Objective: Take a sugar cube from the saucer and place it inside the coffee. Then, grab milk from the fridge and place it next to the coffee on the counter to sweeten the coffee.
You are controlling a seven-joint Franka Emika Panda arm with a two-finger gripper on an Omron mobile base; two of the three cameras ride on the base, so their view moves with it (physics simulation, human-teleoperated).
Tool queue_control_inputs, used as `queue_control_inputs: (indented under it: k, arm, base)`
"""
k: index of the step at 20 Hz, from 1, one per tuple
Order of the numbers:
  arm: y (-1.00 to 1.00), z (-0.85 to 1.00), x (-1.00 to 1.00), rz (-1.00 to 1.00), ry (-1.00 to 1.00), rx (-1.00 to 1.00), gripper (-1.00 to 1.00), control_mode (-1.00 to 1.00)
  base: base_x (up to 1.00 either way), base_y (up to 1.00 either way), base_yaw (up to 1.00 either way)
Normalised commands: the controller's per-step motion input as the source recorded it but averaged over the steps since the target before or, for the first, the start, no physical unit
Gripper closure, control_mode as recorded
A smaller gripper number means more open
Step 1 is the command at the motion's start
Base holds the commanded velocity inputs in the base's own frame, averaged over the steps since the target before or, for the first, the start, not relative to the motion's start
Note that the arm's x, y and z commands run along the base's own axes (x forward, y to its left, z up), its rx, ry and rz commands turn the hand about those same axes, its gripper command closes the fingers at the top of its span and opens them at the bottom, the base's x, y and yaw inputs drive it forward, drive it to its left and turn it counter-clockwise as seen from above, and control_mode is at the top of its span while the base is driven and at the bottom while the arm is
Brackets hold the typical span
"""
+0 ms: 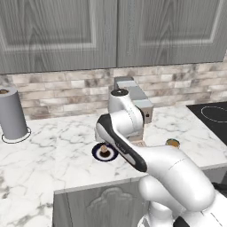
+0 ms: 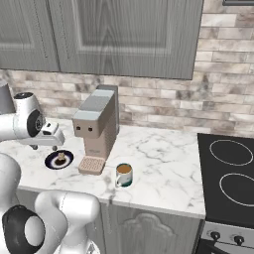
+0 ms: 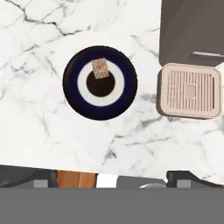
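One sugar cube (image 3: 100, 68) is seen on the saucer (image 3: 72, 83), beside the coffee machine (image 2: 97, 126); the claw's (image 3: 109, 178) fingers are spread, grasping nothing, partly cut off.

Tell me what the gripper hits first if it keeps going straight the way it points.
Probably the saucer with the sugar cube on it, though the counter just beside it is possible.

1. The counter (image 3: 39, 131) looks like polished white marble with grey veins — smooth.
2. The saucer (image 3: 72, 94) is glossy, like glazed ceramic, navy rim around white.
3. The sugar cube (image 3: 100, 68) is grainy and rough, matt tan.
4. The coffee (image 2: 123, 175) mug has a shiny metallic look.
5. The coffee machine (image 2: 97, 130) looks like matt beige plastic — its drip tray (image 3: 189, 90) ribbed.
6. The backsplash (image 1: 66, 88) is rough-looking stone brick.
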Motion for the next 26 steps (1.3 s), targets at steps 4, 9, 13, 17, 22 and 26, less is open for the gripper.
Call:
queue_control_inputs:
  k: [4, 9, 13, 17, 22, 26]
  arm:
    - [0.53, -0.26, 0.34, 0.02, 0.11, 0.00, -1.00, -1.00]
    - [0.14, -0.44, 0.61, 0.00, 0.06, -0.01, -1.00, -1.00]
    - [0.00, -0.54, 0.40, 0.00, 0.00, 0.00, -1.00, -1.00]
    - [0.00, -0.33, 0.34, 0.00, -0.01, 0.00, -1.00, -1.00]
    - [0.00, -0.36, 0.29, 0.00, 0.00, 0.00, -1.00, -1.00]
    - [0.00, -0.17, 0.33, 0.00, 0.00, 0.00, -1.00, -1.00]
  base:
    - [0.00, 0.00, 0.00]
    - [0.00, 0.00, 0.00]
    - [0.00, 0.00, 0.00]
    - [0.00, 0.00, 0.00]
    - [0.00, 0.00, 0.00]
    - [0.00, 0.00, 0.00]
